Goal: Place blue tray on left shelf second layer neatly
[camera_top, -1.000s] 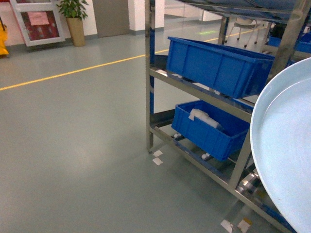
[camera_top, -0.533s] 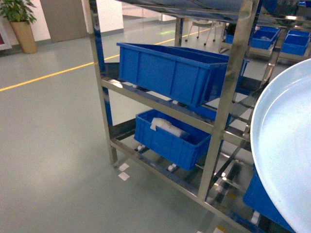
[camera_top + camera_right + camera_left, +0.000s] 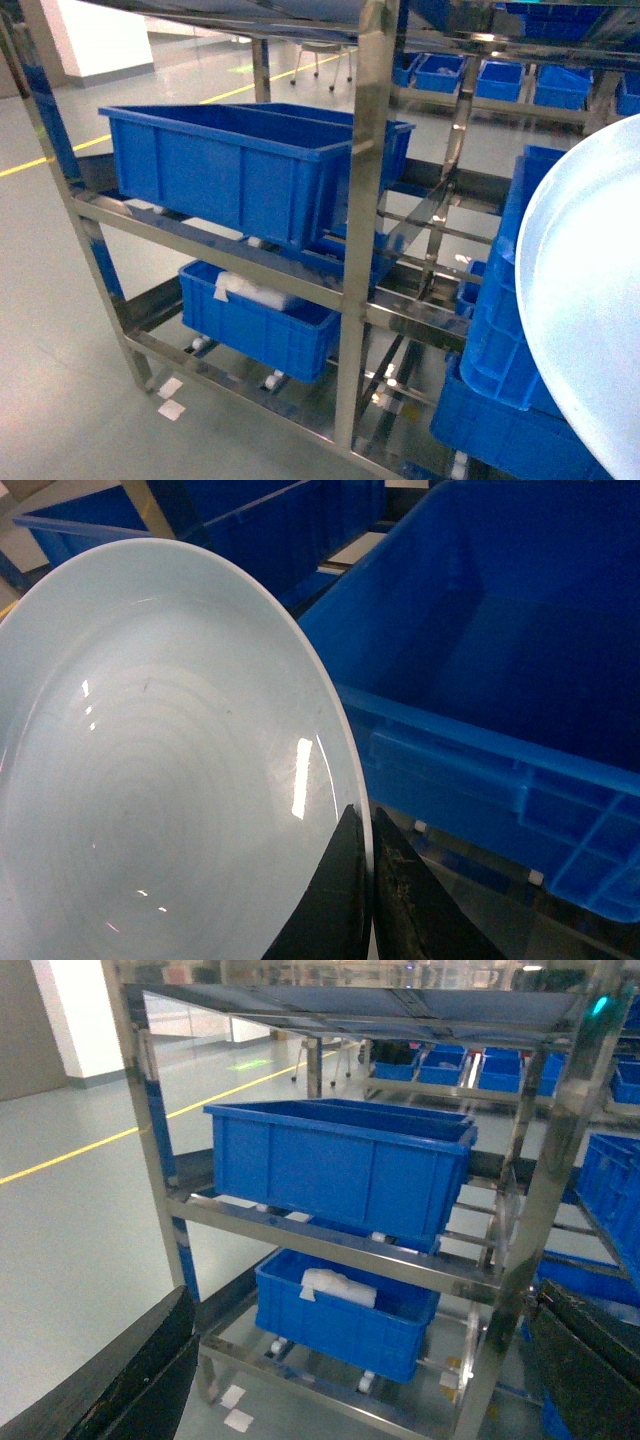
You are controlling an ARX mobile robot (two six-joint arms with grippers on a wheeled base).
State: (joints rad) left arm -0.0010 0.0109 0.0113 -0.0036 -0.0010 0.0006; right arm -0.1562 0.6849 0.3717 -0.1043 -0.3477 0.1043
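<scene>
Blue tray [image 3: 170, 760] hangs in the air, pinched at its rim by the right gripper [image 3: 368, 880], close in front of the left shelf [image 3: 362, 200]. Blue crates [image 3: 235, 170] fill the near rails; open rail shows behind the post. The left gripper [image 3: 350, 1380] holds nothing, fingers [image 3: 130, 1380] spread wide.

The blue tray [image 3: 590, 320] runs off the head view's right and bottom edges, hiding the crates [image 3: 500, 370] behind it; the right gripper [image 3: 368, 900] holding its rim is cut off below; the left gripper's fingers [image 3: 130, 1375] show only as dark corners, their tips in frame
</scene>
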